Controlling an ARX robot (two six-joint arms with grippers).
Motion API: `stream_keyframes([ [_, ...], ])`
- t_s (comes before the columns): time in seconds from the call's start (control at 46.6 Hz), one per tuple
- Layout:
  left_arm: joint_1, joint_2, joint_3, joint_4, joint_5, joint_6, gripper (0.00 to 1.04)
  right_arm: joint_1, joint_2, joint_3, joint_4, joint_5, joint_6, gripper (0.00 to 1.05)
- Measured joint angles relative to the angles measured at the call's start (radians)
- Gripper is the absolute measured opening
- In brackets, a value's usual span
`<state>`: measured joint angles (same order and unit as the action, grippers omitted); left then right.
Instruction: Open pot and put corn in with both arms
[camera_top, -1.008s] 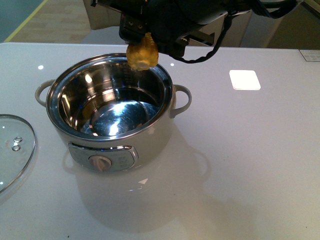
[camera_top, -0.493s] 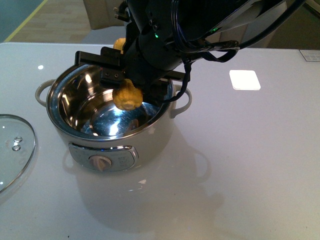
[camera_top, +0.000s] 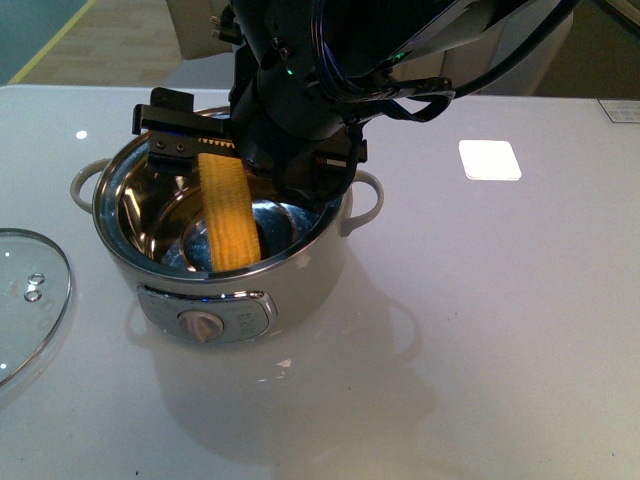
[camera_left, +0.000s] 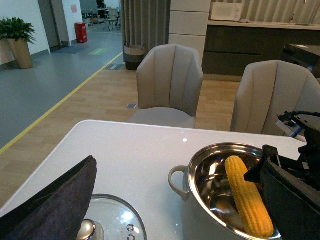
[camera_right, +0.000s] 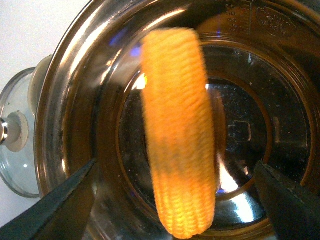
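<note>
The pot (camera_top: 215, 235) sits on the white tabletop (camera_top: 500, 330), toward the left and a bit back from the front edge. To its right the tabletop is bare and wide, with only a bright square of light on it. To its left the glass lid (camera_top: 25, 300) lies flat near the left edge, close to the pot but not touching it. Behind the tabletop stand two pale chairs (camera_left: 170, 82).

The pot has no lid on. Its shiny inside holds the corn (camera_top: 228, 208). The corn is tilted, with one end up near the back rim and the other end low toward the front wall. In the right wrist view the corn (camera_right: 177, 150) looks blurry and lies across the middle of the round pot bottom.

The right tool (camera_top: 245, 150) hangs right over the back of the pot, and its black arm covers the far rim. Its two fingers (camera_right: 65, 205) are spread wide apart, one on each side of the corn, and they do not touch it. So the tool has let go.

The left tool (camera_left: 50, 205) shows as two dark fingers, one by the lid and one in front of the pot. It is spread wide open.
</note>
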<state>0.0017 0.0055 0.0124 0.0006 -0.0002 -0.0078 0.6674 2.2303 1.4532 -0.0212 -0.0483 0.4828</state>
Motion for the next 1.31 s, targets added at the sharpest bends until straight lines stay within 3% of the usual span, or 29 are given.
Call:
stream_keyframes([
  [0.279, 0.0, 0.0, 0.0, 0.0, 0.0, 0.0, 0.98, -0.043, -0.083, -0.105, 0.068, 0.004, 0.024, 0.96],
  [0.429, 0.0, 0.0, 0.0, 0.0, 0.0, 0.0, 0.98, -0.156, -0.298, -0.271, 0.15, 0.017, 0.01, 0.96],
  [0.686, 0.0, 0.0, 0.0, 0.0, 0.0, 0.0, 0.98, -0.38, -0.74, -0.638, 0.182, 0.037, -0.14, 0.96],
  [0.943, 0.0, 0.0, 0.0, 0.0, 0.0, 0.0, 0.98, -0.469, -1.128, -0.882, 0.108, 0.051, -0.27, 0.95],
  [1.05, 0.0, 0.0, 0.0, 0.0, 0.0, 0.0, 0.98, -0.469, -1.187, -1.031, 0.454, 0.21, -0.38, 0.8],
  [1.136, 0.0, 0.0, 0.0, 0.0, 0.0, 0.0, 0.98, -0.484, -1.216, -1.107, 0.619, 0.217, -0.417, 0.7],
  [1.2, 0.0, 0.0, 0.0, 0.0, 0.0, 0.0, 0.98, -0.498, -1.243, -1.147, 0.684, 0.212, -0.438, 0.61],
  [1.308, 0.0, 0.0, 0.0, 0.0, 0.0, 0.0, 0.98, -0.532, -1.324, -1.229, 0.699, 0.179, -0.462, 0.37],
])
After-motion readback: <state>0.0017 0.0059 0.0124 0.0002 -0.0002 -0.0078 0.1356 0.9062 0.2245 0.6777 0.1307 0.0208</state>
